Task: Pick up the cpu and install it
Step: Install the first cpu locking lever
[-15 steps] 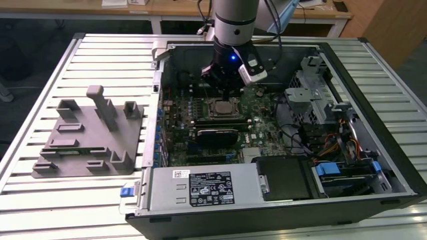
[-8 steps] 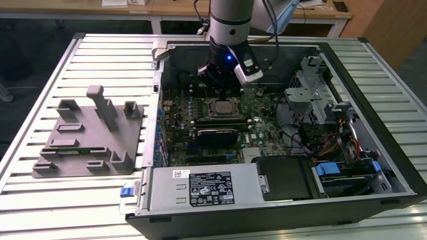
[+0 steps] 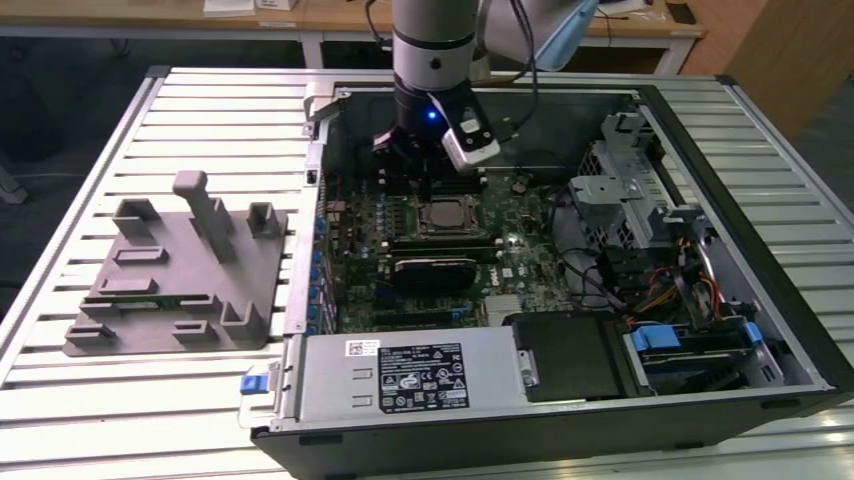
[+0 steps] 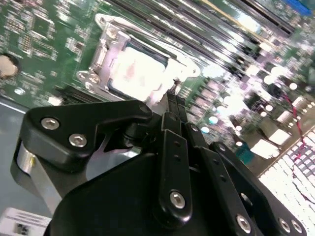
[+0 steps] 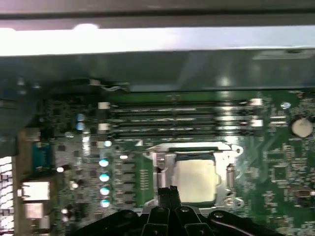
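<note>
Here, exterior view: pressed-together tool [image 3: 423,188] hovers at eleven o'clock of the seated cpu [image 3: 445,213], probably light, stiff, fragile; grip thin edges

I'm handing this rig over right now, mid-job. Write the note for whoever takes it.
Claw: shut, holding nothing, close over the socket's edge beside the cpu.
Cpu: lying in the socket on the motherboard, silver top up, inside the open computer case.
Done: by the look of it, the cpu is picked up and placed.
Left: I cannot tell whether it is fully seated or the socket frame is latched; worth checking.
</note>
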Robot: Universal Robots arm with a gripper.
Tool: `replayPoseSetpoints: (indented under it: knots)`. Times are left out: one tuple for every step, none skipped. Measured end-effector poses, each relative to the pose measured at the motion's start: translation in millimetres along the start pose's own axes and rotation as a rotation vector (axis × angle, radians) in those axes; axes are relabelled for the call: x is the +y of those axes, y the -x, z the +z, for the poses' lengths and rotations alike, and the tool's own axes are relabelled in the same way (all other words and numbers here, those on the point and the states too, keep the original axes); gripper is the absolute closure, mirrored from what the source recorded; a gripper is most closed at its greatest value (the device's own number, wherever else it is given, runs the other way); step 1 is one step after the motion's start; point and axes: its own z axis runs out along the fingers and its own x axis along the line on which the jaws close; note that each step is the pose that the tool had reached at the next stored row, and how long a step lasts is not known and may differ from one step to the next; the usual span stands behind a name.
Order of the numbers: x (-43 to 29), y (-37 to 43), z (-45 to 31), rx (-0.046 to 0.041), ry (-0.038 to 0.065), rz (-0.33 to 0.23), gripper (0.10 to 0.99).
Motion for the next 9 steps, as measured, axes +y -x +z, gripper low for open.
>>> replayPoseSetpoints:
  knots:
    - [-0.1, -4.0, 0.0, -0.0001, 0.000, 0.000, 0.980]
    - [-0.3, -7.5, 0.0, -0.0002, 0.000, 0.000, 0.980]
    - [-0.4, -11.0, -0.1, -0.0002, 0.000, 0.000, 0.980]
    - [-0.5, -14.5, -0.1, -0.0003, 0.000, 0.000, 0.980]
    - [-0.6, -17.7, -0.1, -0.0004, 0.000, 0.000, 0.980]
    - [-0.7, -20.3, -0.2, -0.0004, 0.000, 0.000, 0.980]
    - [-0.8, -22.6, -0.2, -0.0003, 0.000, 0.000, 0.980]
    - [-0.9, -24.5, -0.2, -0.0003, 0.000, 0.000, 0.980]
    - [-0.9, -26.1, -0.2, -0.0002, 0.002, 0.000, 0.980]
